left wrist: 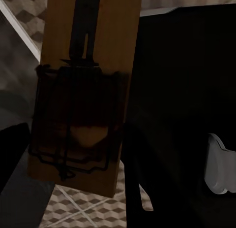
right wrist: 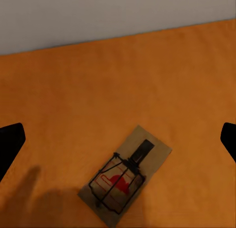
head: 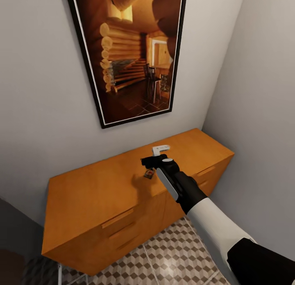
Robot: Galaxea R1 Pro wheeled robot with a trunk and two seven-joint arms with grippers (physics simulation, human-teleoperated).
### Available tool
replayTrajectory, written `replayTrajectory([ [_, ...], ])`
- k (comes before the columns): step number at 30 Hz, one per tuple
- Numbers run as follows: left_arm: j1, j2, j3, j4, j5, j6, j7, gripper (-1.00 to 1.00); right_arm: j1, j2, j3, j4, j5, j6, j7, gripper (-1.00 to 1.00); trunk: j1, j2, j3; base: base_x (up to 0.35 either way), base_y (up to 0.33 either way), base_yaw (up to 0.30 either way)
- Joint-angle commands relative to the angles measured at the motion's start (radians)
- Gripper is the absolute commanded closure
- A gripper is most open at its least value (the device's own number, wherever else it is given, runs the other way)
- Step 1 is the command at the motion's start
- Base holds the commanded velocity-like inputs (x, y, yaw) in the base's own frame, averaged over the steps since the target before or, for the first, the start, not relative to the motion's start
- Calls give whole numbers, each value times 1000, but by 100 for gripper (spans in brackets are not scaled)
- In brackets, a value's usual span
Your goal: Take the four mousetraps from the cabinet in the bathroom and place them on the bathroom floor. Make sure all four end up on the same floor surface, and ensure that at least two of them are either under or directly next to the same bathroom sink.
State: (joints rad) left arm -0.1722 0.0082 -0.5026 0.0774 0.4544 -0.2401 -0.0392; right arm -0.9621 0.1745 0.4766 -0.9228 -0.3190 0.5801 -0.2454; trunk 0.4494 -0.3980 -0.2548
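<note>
We see the right gripper (head: 152, 164) reaching out over the top of the cabinet (head: 94, 190), an orange-brown wooden sideboard standing in the corner against the grey wall, below a framed picture (head: 131, 51) of a log-cabin interior. One mousetrap (right wrist: 125, 175) lies flat on the cabinet top, directly under that gripper — in the right wrist view its wooden board sits at a slant, dark wire frame and red spot facing up, between the two dark fingers (right wrist: 10, 144) at the edges of the view. Those fingers stand wide apart, well clear of the board on both sides and not touching it. In the head view the same trap shows as a small dark patch just beside the gripper, with a shadow on the wood next to it. A second mousetrap (left wrist: 83, 90) shows close up in the left wrist view, its board upright with the wire frame toward the camera; it seems held in the left fingers, though we cannot tell their grip for certain — the picture is dark there. The bathroom floor (head: 176, 256) with its cube-patterned tiles shows below the cabinet front and its bar-handled drawers.
</note>
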Motion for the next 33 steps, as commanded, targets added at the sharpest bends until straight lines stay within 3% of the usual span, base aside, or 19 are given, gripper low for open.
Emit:
replayTrajectory([
  [1,-1,-1,-8,3,9,-5,-4,100,-1,0,2,-1,-10,3,-9,-100,1,-2,-2,0,246,0],
  [33,-2,0,-8,4,9,-5,-4,100,1,0,2,-1,-9,3,-9,-100,1,-2,-2,39,21,0],
])
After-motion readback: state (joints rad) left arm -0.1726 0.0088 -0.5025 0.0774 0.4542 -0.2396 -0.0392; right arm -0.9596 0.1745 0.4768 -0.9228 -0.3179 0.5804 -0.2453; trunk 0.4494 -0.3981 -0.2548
